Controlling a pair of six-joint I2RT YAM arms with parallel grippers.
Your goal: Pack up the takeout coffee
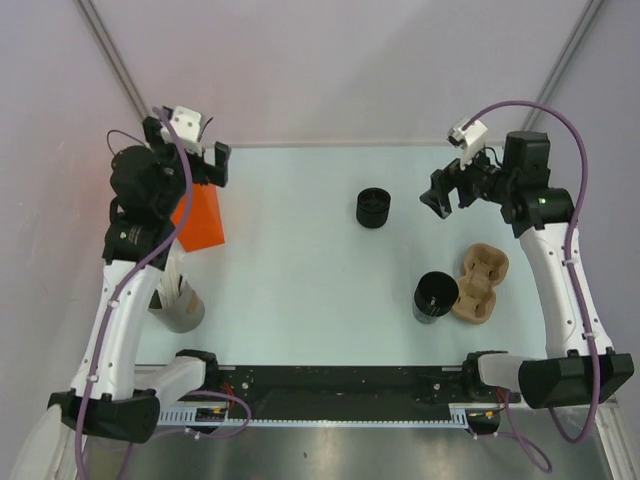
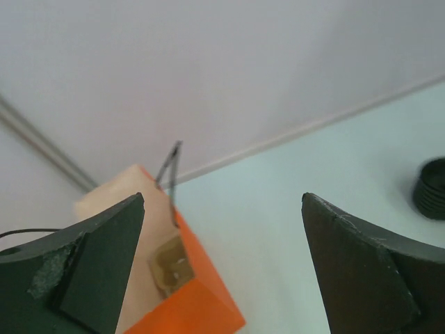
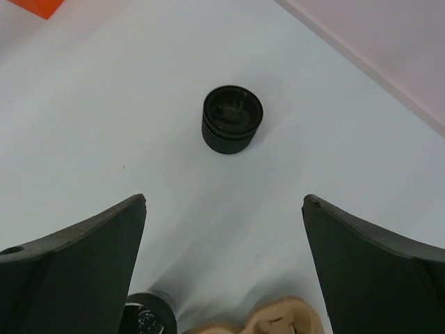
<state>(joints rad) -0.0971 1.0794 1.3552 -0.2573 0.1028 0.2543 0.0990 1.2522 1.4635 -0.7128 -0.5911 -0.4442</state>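
1. The left gripper (image 1: 214,166) hangs over the far-left corner with its jaws spread wide and nothing between them. It is just above an orange paper bag (image 1: 200,222). The left wrist view shows the bag's pale kraft mouth and a thin dark handle.
2. Nearer the arm bases stands a grey cup of white straws (image 1: 181,306), beside the left arm.
3. A short stack of black cup lids stands upright near the table's far middle. Nothing touches it.
4. Further right and nearer, a wider black cup (image 1: 435,297) with a smooth rim sits just beside a tan moulded-pulp cup carrier (image 1: 481,283).
5. The right gripper (image 1: 452,190) is released and empty, near the stack's right side. Its wrist view frames the stack between the fingers.
6. Judged from this, a container is already in the bag and the reach for the lids is in hand. The next move calls for lowering around the stack and closing gently. Whether the coffee goes into the carrier or the bag cannot be told.
7. The table (image 1: 300,300) is pale blue-white and matte. Plain lilac-grey walls (image 1: 330,70) and slanted metal struts (image 1: 110,60) enclose it.
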